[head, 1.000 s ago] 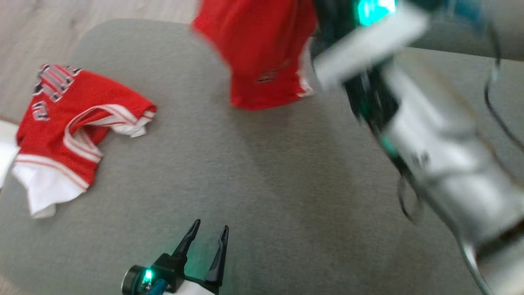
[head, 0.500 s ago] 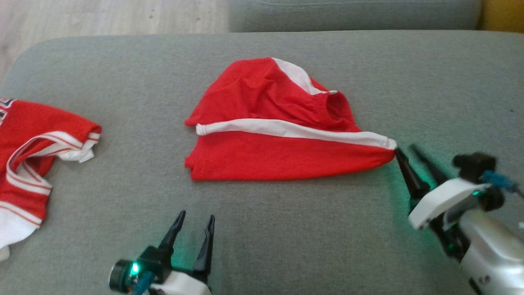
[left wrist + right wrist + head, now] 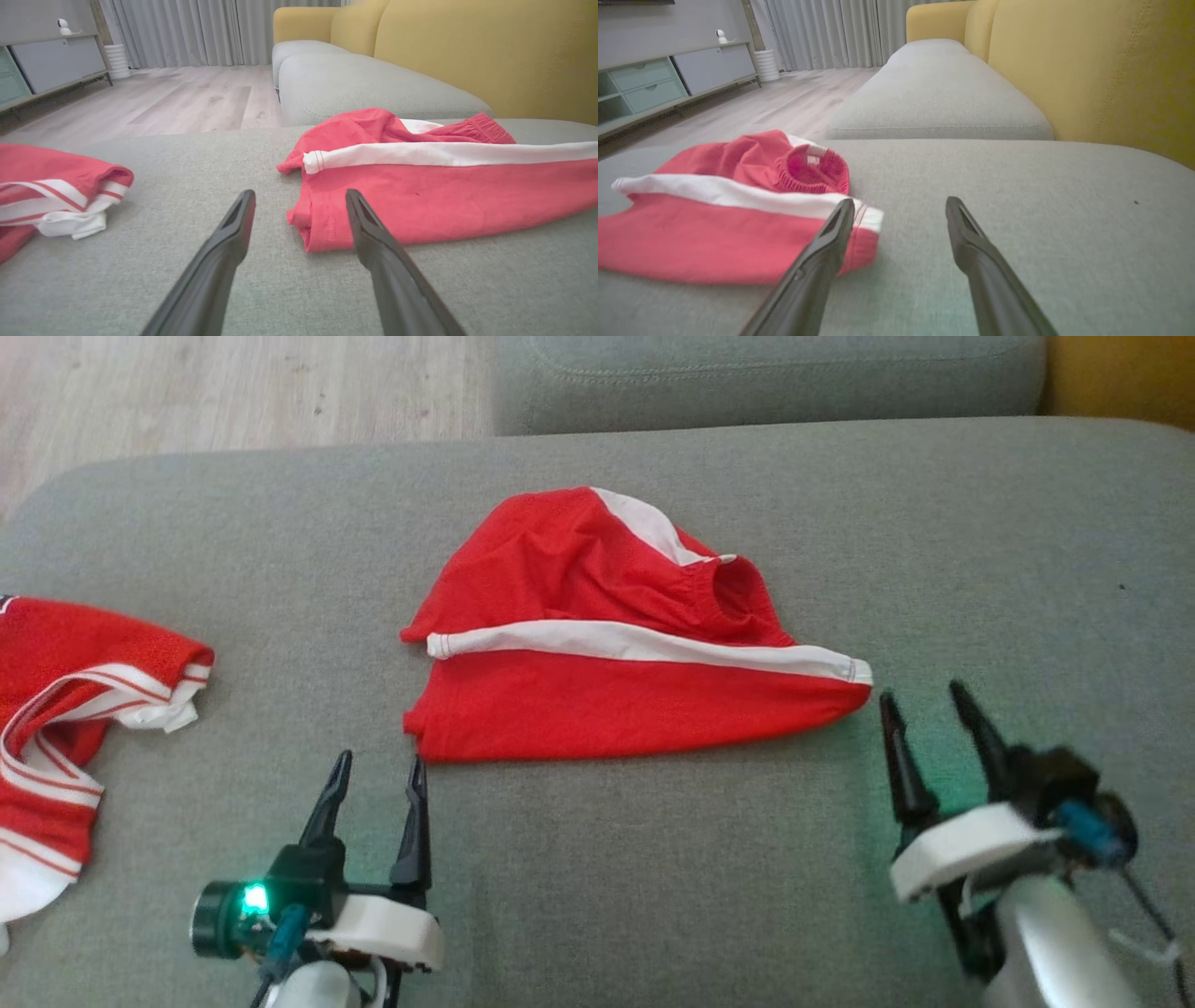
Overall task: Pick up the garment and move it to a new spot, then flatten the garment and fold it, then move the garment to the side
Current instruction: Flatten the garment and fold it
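No text, number or logo can be read anywhere. The red shorts [image 3: 635, 700] have a small white tag [image 3: 815, 156] inside the waistband, too blurred and small to read. The red jersey [image 3: 56, 709] at the left edge shows only white stripes, no legible print.

Head: I am looking down on the grey cushion [image 3: 653, 877], near.
Left wrist: I am skimming low along my left gripper [image 3: 300, 193], facing far.
Right wrist: I am doing likewise along my right gripper [image 3: 899, 201].
Shared: all are showing the red garment [image 3: 616, 700].
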